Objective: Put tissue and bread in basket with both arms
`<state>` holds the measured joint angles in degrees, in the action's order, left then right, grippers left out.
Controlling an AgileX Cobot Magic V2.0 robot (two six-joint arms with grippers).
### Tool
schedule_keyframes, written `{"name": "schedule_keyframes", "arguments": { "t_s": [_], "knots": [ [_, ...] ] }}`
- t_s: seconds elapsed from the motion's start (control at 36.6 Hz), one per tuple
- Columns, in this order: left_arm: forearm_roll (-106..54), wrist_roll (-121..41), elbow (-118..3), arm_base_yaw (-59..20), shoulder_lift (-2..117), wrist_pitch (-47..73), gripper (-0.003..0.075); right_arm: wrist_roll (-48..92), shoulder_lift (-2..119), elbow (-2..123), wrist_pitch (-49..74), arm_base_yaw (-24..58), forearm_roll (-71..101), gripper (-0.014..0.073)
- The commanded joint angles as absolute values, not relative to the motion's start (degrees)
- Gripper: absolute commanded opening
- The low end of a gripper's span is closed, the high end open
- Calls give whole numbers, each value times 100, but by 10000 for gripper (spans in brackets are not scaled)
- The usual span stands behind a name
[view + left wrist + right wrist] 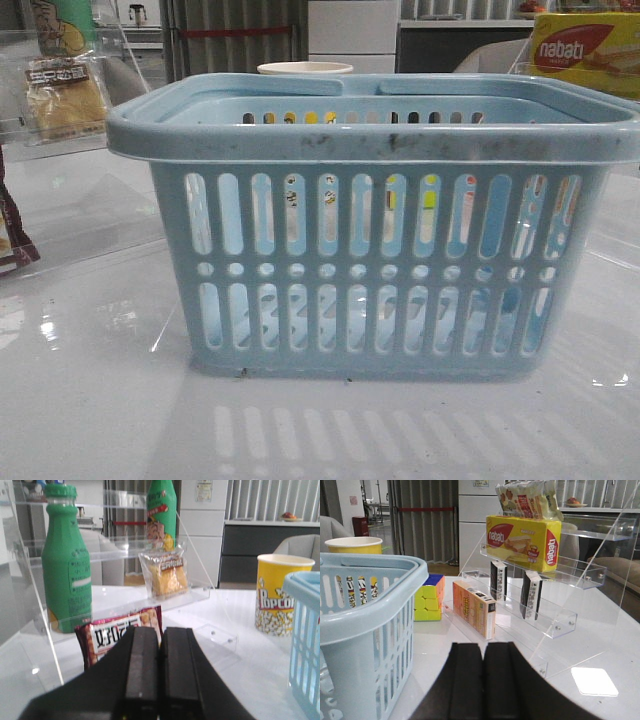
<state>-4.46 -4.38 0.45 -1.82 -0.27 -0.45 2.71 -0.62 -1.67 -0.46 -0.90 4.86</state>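
The light blue basket [370,140] stands in the middle of the table and looks empty; it also shows in the left wrist view [306,640] and the right wrist view [365,615]. The bread [167,575] leans upright on a clear acrylic shelf, far ahead of my left gripper [160,630], which is shut and empty. It also shows in the front view [65,100]. Two black tissue packs [498,580] [531,595] stand upright on another acrylic shelf, ahead of my right gripper [483,646], which is shut and empty. Neither gripper shows in the front view.
By the left shelf are a green bottle [65,565], a second green bottle [161,510], a reddish-brown packet [117,635] and a popcorn cup [280,595]. By the right shelf are a nabati box [522,535], an orange box [472,607] and a Rubik's cube [429,597].
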Motion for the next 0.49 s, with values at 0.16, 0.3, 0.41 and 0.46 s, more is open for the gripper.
{"name": "schedule_keyframes", "arguments": {
  "t_s": [0.16, 0.3, 0.41, 0.46],
  "knots": [
    [-475, -418, -569, -216, -115, -1024, 92, 288, -170, 637, -311, -124, 450, 55],
    [-475, -418, -1274, -216, 9, -725, 92, 288, 0, 1460, 498, -124, 450, 55],
    [-475, -418, -1892, -216, 281, -278, 92, 288, 364, 2161, 1070, -124, 450, 55],
    [-475, -418, -2198, -216, 468, -55, 92, 288, 585, 2474, 1313, -124, 450, 55]
  ]
}}
